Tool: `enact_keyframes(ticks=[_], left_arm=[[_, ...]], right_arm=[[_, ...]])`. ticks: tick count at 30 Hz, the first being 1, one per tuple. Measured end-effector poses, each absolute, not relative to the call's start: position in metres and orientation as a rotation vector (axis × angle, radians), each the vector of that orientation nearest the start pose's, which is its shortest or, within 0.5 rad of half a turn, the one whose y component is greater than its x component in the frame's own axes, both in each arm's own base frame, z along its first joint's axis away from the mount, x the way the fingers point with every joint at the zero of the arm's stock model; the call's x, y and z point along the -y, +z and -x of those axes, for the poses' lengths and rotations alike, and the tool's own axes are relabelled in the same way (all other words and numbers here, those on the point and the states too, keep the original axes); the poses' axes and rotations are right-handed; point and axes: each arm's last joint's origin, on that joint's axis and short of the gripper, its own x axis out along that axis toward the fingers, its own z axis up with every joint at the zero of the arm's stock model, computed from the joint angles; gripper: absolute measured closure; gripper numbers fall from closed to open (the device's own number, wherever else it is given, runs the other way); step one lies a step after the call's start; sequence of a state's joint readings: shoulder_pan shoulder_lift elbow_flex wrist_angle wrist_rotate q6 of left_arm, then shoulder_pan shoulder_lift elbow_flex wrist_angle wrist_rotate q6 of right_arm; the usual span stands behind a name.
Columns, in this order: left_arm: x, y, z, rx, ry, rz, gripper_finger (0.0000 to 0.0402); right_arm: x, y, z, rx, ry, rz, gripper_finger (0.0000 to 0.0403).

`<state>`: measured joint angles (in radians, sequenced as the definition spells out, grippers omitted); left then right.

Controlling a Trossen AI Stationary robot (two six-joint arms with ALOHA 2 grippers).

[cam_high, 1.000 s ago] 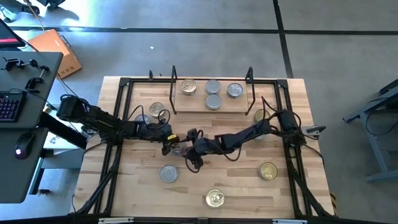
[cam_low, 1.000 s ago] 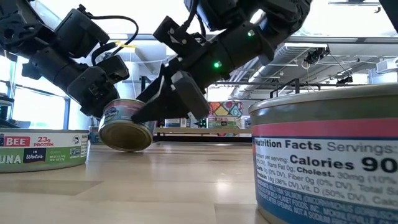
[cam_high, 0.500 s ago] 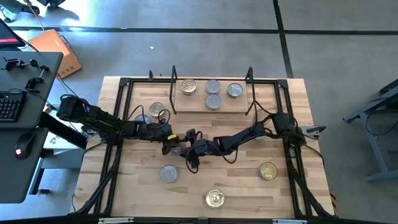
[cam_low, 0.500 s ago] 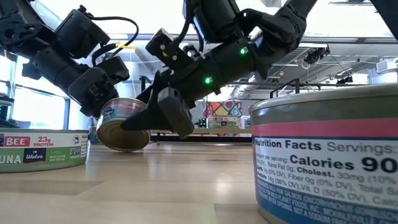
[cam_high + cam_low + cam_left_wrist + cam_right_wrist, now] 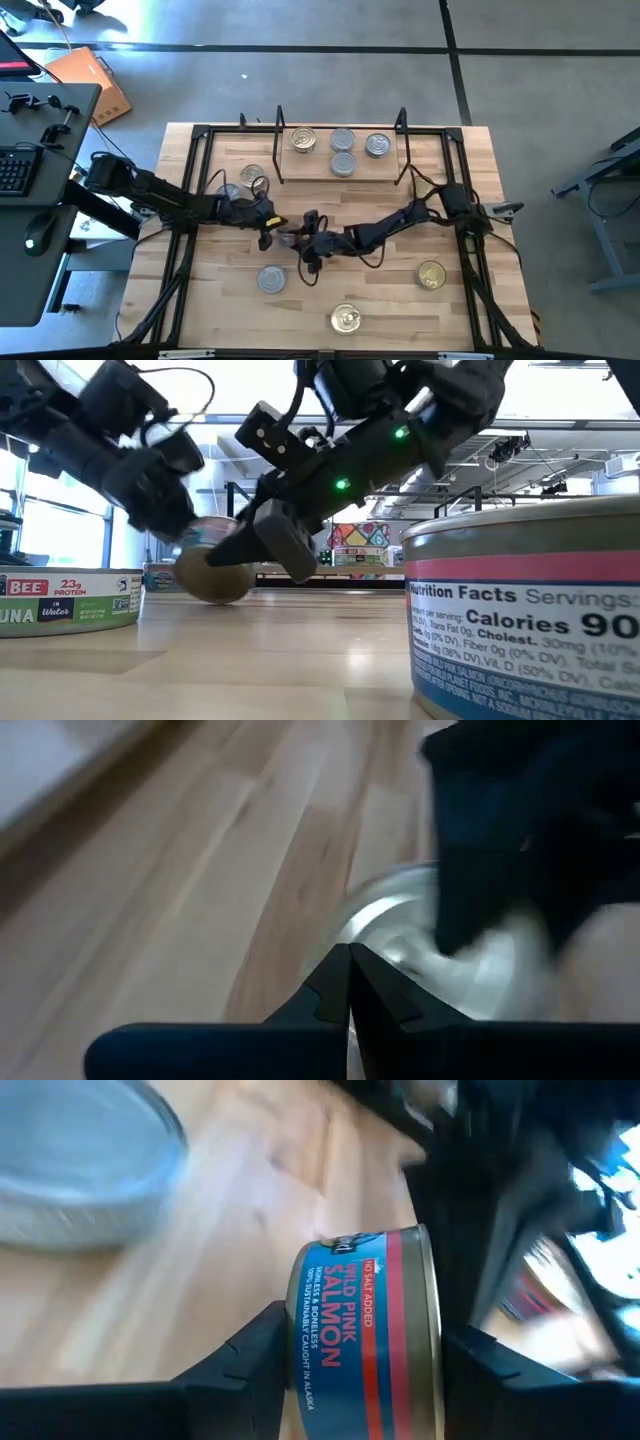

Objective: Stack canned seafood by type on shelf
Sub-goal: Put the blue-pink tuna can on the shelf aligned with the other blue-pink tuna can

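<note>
Salmon can [image 5: 365, 1325] tilted between right gripper [image 5: 360, 1370] fingers, axis well off level, gripped, left gripper [image 5: 349, 982] fingers pressed together just beside it, lid partly hidden, left wrist view blurred.

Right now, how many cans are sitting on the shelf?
4 on the shelf: a gold-lidded can at its left, two grey-lidded cans mid-shelf, and a silver-lidded can at its right. None looks hidden.
</note>
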<state>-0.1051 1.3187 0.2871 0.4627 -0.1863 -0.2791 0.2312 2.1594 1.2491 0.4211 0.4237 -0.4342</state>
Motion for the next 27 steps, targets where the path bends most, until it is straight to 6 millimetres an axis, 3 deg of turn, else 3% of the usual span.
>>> enact_keyframes(ticks=[5, 8, 13, 19, 27], left_arm=[[0.030, 0.152, -0.202, -0.443, 0.136, 0.157, 0.0402], [0.039, 0.167, -0.194, -0.380, 0.100, 0.131, 0.0401], [0.055, 0.192, -0.178, -0.246, 0.018, 0.108, 0.0401], [0.070, 0.215, -0.164, -0.294, 0.092, -0.004, 0.0401], [0.081, 0.216, -0.154, -0.355, 0.182, -0.104, 0.0402]], right_arm=[[-0.101, 0.147, -0.424, -0.577, -0.216, 0.700, 0.0235], [-0.095, 0.163, -0.420, -0.585, -0.272, 0.741, 0.0235], [-0.062, 0.181, -0.425, -0.623, -0.428, 0.797, 0.0235], [-0.015, 0.188, -0.440, -0.717, -0.347, 0.799, 0.0235], [0.039, 0.183, -0.444, -0.804, -0.350, 0.794, 0.0235]])
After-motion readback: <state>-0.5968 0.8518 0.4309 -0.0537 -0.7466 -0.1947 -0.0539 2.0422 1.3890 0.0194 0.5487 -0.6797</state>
